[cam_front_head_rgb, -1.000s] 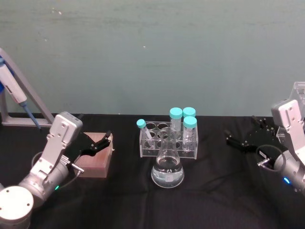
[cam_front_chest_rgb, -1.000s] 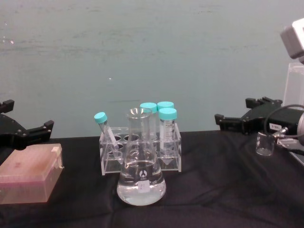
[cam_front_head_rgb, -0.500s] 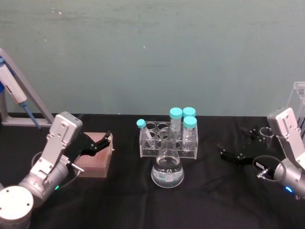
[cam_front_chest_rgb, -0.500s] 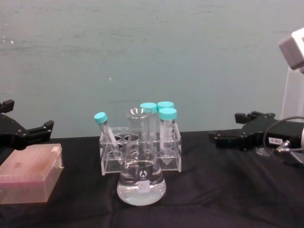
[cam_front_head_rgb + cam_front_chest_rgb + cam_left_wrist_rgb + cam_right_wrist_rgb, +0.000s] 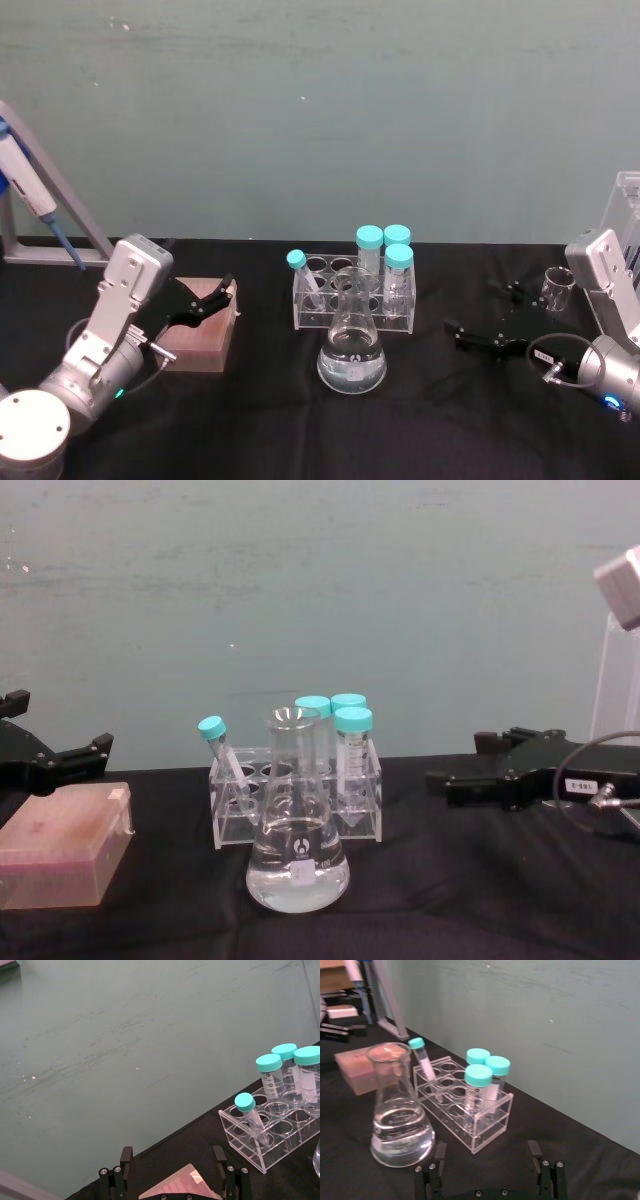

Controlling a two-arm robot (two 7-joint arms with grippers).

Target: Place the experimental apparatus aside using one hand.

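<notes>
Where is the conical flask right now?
In the head view the conical flask stands upright in the middle, directly in front of the clear tube rack, with the pink box off to its left.

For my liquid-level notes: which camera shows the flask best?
The chest view: the flask stands whole, side-on, its liquid line plain. The right wrist view shows it whole but angled; the head view looks down on it.
</notes>
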